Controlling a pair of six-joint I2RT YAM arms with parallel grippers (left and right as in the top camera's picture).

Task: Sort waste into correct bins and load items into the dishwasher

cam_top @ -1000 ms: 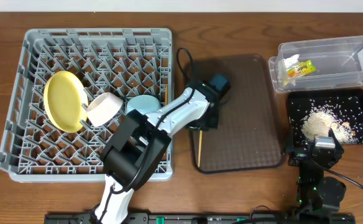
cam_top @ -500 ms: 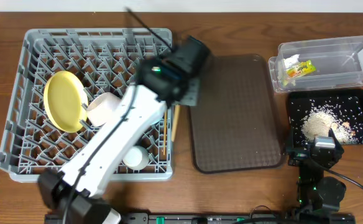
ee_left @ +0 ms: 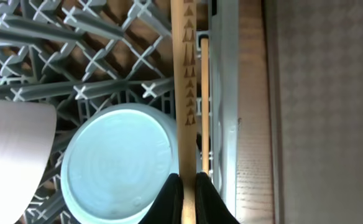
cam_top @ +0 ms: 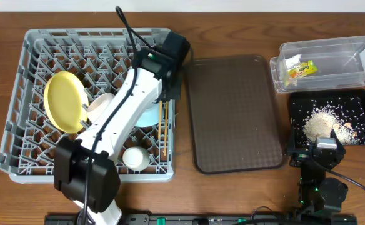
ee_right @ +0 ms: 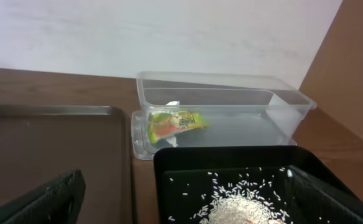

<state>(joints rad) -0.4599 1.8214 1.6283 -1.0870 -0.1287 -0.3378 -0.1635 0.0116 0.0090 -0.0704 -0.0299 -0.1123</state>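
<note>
My left gripper (ee_left: 184, 186) is shut on one wooden chopstick (ee_left: 186, 93), held over the right side of the grey dishwasher rack (cam_top: 39, 156). The other chopstick (ee_left: 204, 106) lies lower, along the rack's right wall. Overhead, both chopsticks (cam_top: 163, 128) run down from the left gripper (cam_top: 165, 95). The light-blue bowl (ee_left: 119, 162) sits just left of them. The rack also holds a yellow plate (cam_top: 64, 100), a white bowl (cam_top: 101, 107) and a white cup (cam_top: 135, 157). My right gripper (ee_right: 188, 208) is open at the black tray's (ee_right: 169, 163) near edge, holding nothing.
The brown serving tray (cam_top: 235, 112) lies bare between the rack and the bins. The clear tub (cam_top: 351, 59) holds the green-and-yellow wrapper (cam_top: 299, 69). White rice (cam_top: 323, 122) is heaped in the black tray (cam_top: 357, 100). The right gripper (cam_top: 317, 150) rests at the front right.
The left arm has swung from the brown tray over to the rack's right side, carrying a chopstick off the tray. The right arm has not moved.
</note>
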